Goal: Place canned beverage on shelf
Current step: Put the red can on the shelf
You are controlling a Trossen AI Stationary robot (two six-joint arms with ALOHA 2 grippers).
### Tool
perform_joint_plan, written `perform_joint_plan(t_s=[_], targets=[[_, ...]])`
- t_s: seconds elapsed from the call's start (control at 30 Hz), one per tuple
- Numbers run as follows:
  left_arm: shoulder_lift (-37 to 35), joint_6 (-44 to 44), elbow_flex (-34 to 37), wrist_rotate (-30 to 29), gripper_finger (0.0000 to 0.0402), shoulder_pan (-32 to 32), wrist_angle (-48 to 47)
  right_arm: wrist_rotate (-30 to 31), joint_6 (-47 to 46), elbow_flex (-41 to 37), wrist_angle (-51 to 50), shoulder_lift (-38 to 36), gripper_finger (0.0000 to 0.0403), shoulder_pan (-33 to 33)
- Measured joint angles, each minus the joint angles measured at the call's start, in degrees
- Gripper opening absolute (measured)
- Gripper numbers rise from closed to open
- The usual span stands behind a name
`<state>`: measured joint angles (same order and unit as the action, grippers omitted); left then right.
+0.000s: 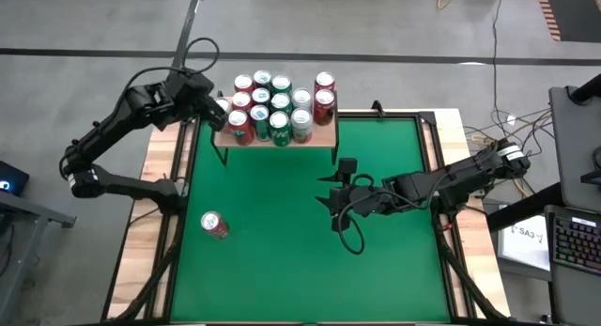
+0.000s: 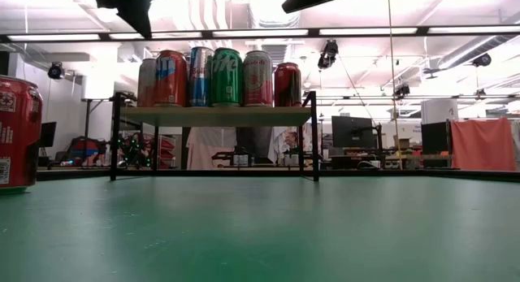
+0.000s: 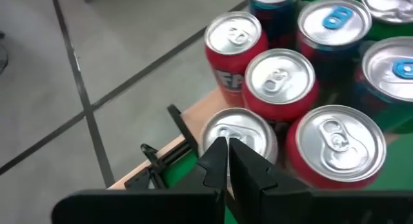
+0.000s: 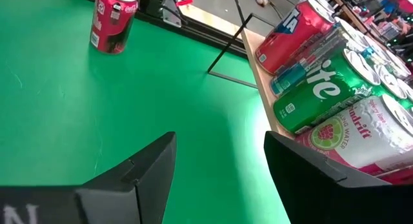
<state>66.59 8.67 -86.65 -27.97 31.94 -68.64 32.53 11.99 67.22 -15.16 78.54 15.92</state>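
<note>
Nearby, crowded shelf [image 1: 275,138], lone red can [image 1: 214,225]

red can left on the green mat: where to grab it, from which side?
Grip the red can across its round side wall at mid-height. It stands upright and alone on the table, so the open right end effector can probably approach level from its own side.

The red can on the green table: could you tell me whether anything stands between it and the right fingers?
Nothing visible does: only bare green table lies between the red can and the open right fingers.
</note>
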Motion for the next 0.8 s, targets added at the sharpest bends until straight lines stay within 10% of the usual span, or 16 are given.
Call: perform_joint_plan(t_s=[0.8], targets=[[5.96, -0.02, 0.40, -3.08, 0.0000, 0.09, -1.42, 0.00, -0.02, 0.00, -0.02, 0.00, 0.0226, 0.00]])
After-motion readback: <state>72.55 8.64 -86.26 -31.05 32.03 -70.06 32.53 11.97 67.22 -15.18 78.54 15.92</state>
